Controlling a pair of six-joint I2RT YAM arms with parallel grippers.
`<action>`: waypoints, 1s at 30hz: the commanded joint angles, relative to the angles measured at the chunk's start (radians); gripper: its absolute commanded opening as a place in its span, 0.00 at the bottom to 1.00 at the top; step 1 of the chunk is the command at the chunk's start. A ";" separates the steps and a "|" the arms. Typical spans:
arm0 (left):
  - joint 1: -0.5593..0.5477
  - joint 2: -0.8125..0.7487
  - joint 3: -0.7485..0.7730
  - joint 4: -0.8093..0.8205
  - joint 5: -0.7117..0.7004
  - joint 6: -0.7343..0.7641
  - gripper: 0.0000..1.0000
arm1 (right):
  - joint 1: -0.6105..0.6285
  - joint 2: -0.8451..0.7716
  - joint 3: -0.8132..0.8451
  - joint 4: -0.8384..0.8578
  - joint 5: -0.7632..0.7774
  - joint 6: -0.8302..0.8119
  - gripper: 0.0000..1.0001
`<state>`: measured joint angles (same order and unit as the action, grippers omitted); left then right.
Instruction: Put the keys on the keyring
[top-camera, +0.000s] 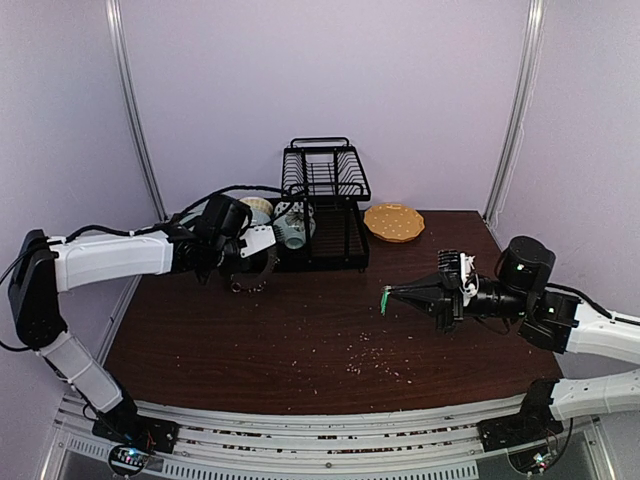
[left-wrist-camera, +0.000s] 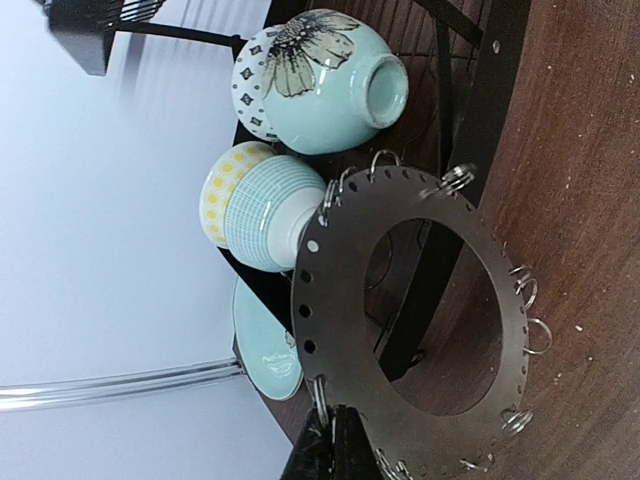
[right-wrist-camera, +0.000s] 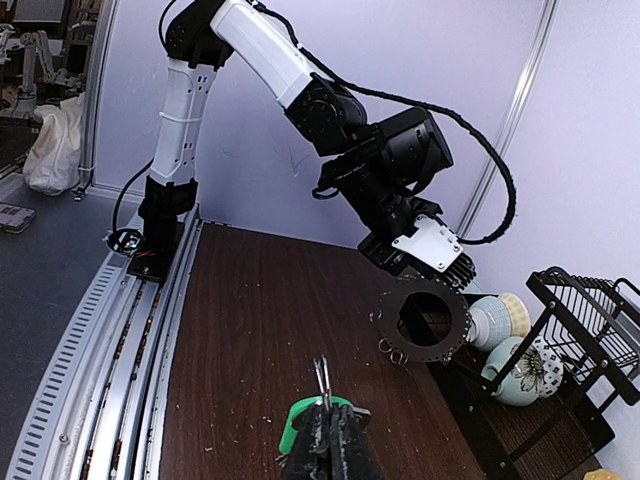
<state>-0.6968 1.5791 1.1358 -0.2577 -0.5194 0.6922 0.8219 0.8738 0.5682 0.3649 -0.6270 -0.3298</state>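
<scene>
The keyring (top-camera: 250, 278) is a dark grey ring disc fringed with wire loops, held upright above the table's back left. My left gripper (top-camera: 246, 262) is shut on its rim. In the left wrist view the fingers (left-wrist-camera: 335, 450) pinch the disc's (left-wrist-camera: 340, 260) lower edge. My right gripper (top-camera: 392, 295) is shut on a green-headed key (top-camera: 384, 300) and holds it above the table's middle right, well apart from the keyring. In the right wrist view the green head (right-wrist-camera: 303, 417) sits in my shut gripper (right-wrist-camera: 331, 432), a wire loop (right-wrist-camera: 322, 378) sticks out ahead, and the keyring (right-wrist-camera: 426, 353) hangs beyond it.
A black dish rack (top-camera: 325, 200) stands at the back centre, with a floral teal bowl (left-wrist-camera: 320, 80), a striped cup (left-wrist-camera: 265, 215) and a teal plate (left-wrist-camera: 265, 345) close behind the keyring. A yellow plate (top-camera: 394, 222) lies at the back right. Pale crumbs (top-camera: 375, 352) dot the table.
</scene>
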 joint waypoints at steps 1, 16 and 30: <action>0.009 -0.113 -0.009 -0.005 0.039 -0.015 0.00 | -0.007 -0.022 0.002 0.001 0.014 -0.002 0.00; 0.082 -0.082 -0.132 0.253 0.300 0.323 0.00 | -0.007 -0.034 0.008 -0.008 0.010 -0.004 0.00; 0.145 0.071 -0.067 0.374 0.272 0.539 0.00 | -0.007 -0.047 0.016 -0.024 0.025 -0.015 0.00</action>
<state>-0.5571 1.6325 1.0557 0.0040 -0.2333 1.1481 0.8185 0.8391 0.5686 0.3435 -0.6125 -0.3378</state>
